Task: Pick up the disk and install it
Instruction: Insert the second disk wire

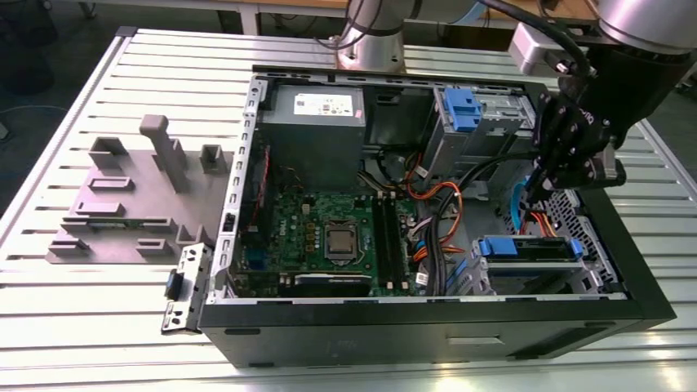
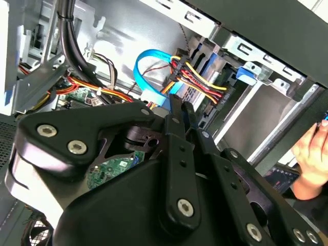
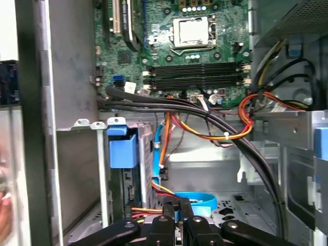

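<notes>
Hand [image 1: 566, 175] of mine hovers inside one open computer case [image 1: 637, 269], fingers drawn narrow, holding a light blue flat cable. I count one disk [image 1: 530, 247], seated in the bay beneath it; the slatted tabletop [image 1: 65, 327] carries one grey fixture [image 1: 130, 200].

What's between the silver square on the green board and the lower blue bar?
In the exterior view, long black memory slots and a tangle of orange and black cables lie between them.

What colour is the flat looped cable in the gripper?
Light blue. The flat cable loops beside the red-and-yellow wire bundle; clearest in the second wrist view.
</notes>
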Robot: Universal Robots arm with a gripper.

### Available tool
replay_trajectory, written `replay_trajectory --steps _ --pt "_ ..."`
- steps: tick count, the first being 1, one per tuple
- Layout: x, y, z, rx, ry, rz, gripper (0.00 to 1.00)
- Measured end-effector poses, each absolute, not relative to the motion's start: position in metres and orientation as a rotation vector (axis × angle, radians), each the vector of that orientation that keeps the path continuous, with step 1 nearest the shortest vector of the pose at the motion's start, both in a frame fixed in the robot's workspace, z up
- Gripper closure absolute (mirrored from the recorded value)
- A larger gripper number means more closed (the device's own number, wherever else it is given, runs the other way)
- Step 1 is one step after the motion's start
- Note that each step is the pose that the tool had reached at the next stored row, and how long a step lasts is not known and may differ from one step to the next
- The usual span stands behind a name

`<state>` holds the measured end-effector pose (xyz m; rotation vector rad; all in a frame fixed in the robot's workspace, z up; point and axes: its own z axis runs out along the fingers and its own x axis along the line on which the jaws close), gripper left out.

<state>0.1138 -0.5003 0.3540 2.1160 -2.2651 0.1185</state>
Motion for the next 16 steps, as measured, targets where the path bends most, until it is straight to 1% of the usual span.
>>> replay_trajectory --steps 7,16 --pt "0.111 -0.503 0.351 2.123 -2.269 0.122 0.84" --pt "0.109 -0.521 0.349 2.135 -2.279 0.126 0.84"
